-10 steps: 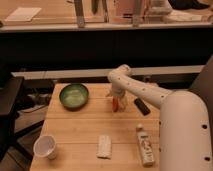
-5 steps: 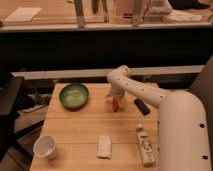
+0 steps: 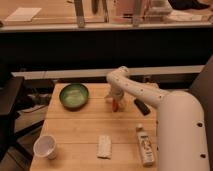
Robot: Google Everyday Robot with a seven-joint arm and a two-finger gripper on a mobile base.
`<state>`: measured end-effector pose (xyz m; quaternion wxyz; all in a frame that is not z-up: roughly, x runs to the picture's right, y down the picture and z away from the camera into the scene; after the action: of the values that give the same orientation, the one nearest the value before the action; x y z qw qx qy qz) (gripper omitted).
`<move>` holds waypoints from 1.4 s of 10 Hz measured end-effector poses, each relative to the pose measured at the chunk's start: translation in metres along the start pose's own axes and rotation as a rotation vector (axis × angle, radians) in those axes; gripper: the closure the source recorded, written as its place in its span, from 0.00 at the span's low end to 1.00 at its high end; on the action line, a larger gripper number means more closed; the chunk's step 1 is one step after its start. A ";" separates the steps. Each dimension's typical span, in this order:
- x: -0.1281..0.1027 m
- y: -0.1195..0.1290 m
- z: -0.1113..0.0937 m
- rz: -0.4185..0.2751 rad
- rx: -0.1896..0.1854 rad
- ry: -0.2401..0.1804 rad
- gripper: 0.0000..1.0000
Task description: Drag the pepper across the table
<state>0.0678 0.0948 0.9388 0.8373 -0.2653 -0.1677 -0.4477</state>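
The small orange-red pepper (image 3: 115, 105) lies on the light wooden table (image 3: 80, 127), a little right of the green bowl. My gripper (image 3: 114, 99) reaches down from the white arm (image 3: 145, 95) and sits right over the pepper's upper end, hiding part of it. Most of the pepper's length shows below the gripper.
A green bowl (image 3: 74, 95) stands at the back left. A white paper cup (image 3: 45, 147) is at the front left. A white packet (image 3: 104, 146) lies at the front middle and a small bottle (image 3: 145, 144) at the front right. A black bar (image 3: 141, 106) lies right of the gripper.
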 end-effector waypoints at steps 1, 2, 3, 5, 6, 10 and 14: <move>0.000 0.000 0.001 -0.001 0.000 -0.001 0.20; -0.001 -0.001 0.003 -0.002 0.000 -0.003 0.20; -0.001 -0.001 0.004 -0.002 -0.001 -0.004 0.23; -0.002 0.000 0.005 -0.002 -0.002 -0.006 0.39; -0.002 -0.001 0.005 -0.003 -0.002 -0.005 0.48; -0.003 0.003 0.009 0.005 0.005 -0.003 0.89; 0.012 0.025 0.008 0.029 0.011 -0.004 0.99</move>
<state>0.0946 0.1034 0.9444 0.8447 -0.2640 -0.1681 -0.4342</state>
